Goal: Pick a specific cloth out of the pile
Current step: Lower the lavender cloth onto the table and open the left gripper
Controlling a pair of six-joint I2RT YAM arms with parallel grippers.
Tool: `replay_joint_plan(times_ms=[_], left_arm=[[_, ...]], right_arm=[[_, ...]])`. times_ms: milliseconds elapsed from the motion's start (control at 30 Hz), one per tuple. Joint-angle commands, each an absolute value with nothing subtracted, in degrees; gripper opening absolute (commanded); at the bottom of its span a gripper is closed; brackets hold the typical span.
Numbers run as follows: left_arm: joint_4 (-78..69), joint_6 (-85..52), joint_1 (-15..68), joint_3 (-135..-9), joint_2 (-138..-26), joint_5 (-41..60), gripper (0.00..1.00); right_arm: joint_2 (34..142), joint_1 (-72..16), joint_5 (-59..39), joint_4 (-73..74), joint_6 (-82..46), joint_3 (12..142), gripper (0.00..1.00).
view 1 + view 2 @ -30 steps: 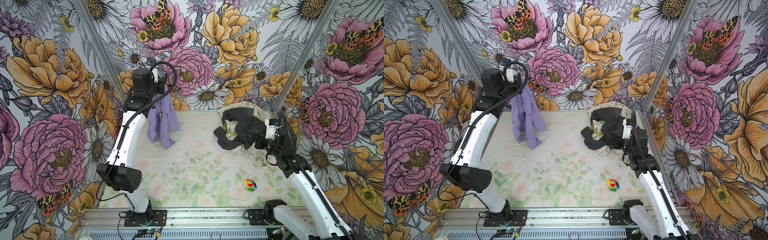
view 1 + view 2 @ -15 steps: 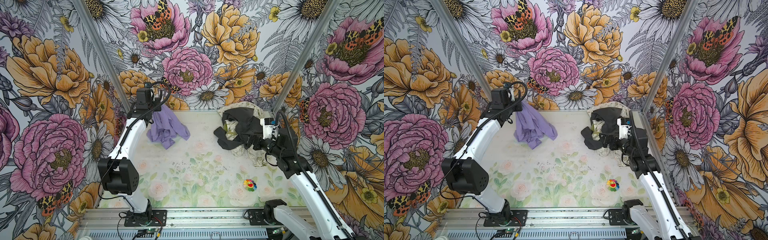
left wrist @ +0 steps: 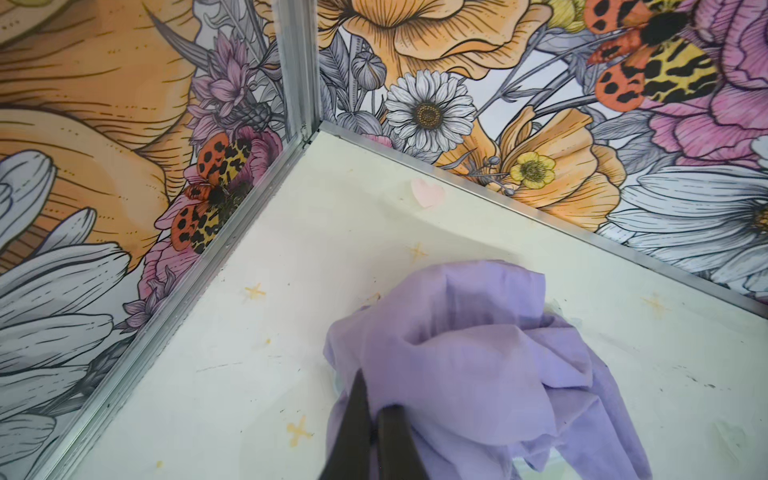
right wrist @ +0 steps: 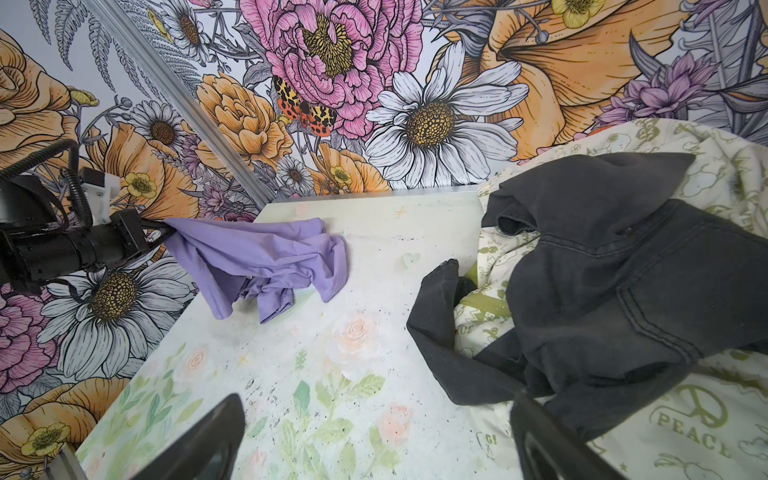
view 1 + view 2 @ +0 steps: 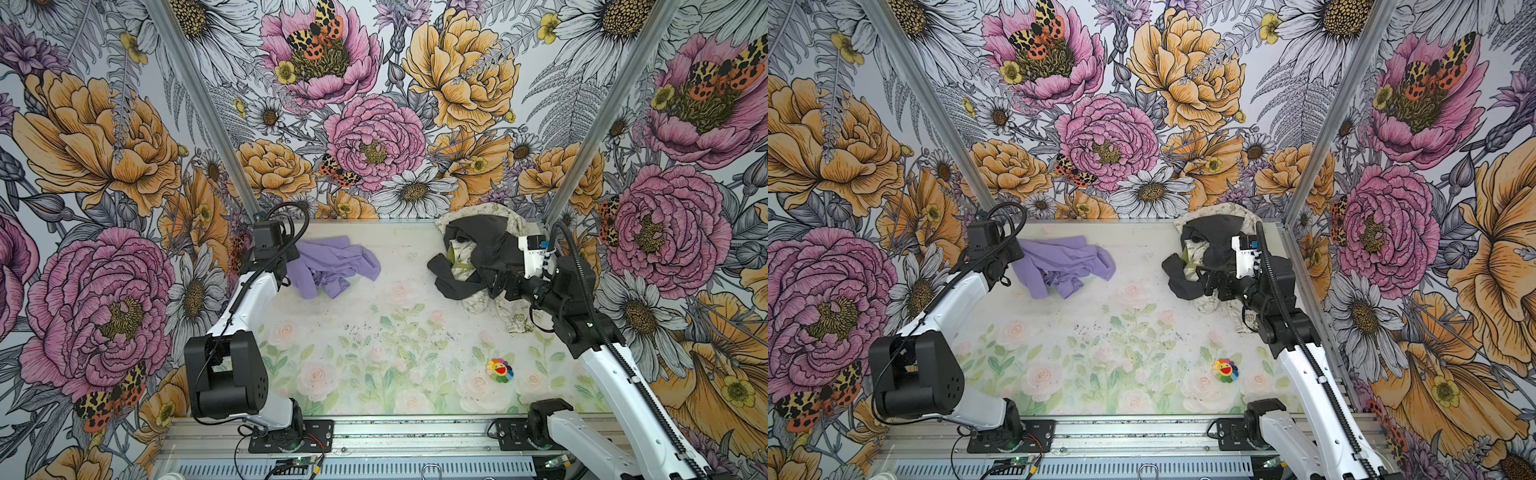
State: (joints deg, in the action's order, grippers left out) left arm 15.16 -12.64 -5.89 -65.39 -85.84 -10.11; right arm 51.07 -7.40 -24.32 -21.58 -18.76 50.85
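Jaws on the L arm are pinched tight on one edge of the lavender cloth (image 3: 478, 365); in the L wrist view the two dark tips meet w/ purple fabric bunched between them. R jaws stand spread wide and hold nothing.

Lavender cloth (image 5: 332, 266) (image 5: 1059, 266) sits by the far-left corner of the worktop (image 5: 374, 332). Gripped end is raised off the surface toward the L arm, and the rest lies crumpled on the worktop, w/ a flap spread out toward the centre. R wrist view shows the same: cloth (image 4: 257, 257) drapes down from the L arm to the surface.

Cloth is well apart from the pile (image 5: 473, 249) (image 5: 1212, 249), w/ bare worktop between them. Pile fills the far-right corner: charcoal-grey garment (image 5: 478, 237) (image 4: 602, 270) w/ stitched seams on top, and cream fabric w/ green print (image 5: 463, 259) (image 4: 706, 415) under and around it. Print incl. a peace sign and the word PEACE.

R jaws hang at the pile's near edge: in the R wrist view one tip is over bare worktop, the other over the garment's hem and the cream fabric. Can't tell if that tip touches the fabric.

Small rainbow flower figure (image 5: 500, 369) (image 5: 1225, 370) lies near the front right, clear of both fabrics.
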Motion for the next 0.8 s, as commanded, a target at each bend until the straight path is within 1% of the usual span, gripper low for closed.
replay_joint_plan(times_ms=[0, 133, 300, 433, 667, 767], left_arm=[[11.6, -15.4, -6.0, -64.1, -83.2, -11.6, 0.0], [11.4, -16.5, -4.5, -61.3, -81.1, -11.6, 0.0], [11.5, -17.0, 0.3, -55.0, -74.8, -14.3, 0.0], [12.5, -16.5, 6.9, -49.7, -68.2, -19.4, 0.0], [13.7, -22.2, 16.5, -38.9, -60.3, -19.9, 0.0], [13.4, -23.8, 20.6, -35.9, -59.8, -21.6, 0.0]], right_arm=[[50.8, -7.9, -24.7, -20.5, -18.4, 52.5, 0.99], [50.4, -8.1, -24.3, -20.5, -18.5, 52.0, 1.0], [49.3, -8.2, -23.9, -20.6, -18.4, 51.4, 0.99], [49.3, -8.1, -23.8, -20.5, -18.5, 51.2, 1.0], [50.1, -8.3, -23.9, -20.5, -18.5, 50.9, 0.99], [50.4, -8.4, -23.8, -20.5, -18.5, 50.9, 1.0]])
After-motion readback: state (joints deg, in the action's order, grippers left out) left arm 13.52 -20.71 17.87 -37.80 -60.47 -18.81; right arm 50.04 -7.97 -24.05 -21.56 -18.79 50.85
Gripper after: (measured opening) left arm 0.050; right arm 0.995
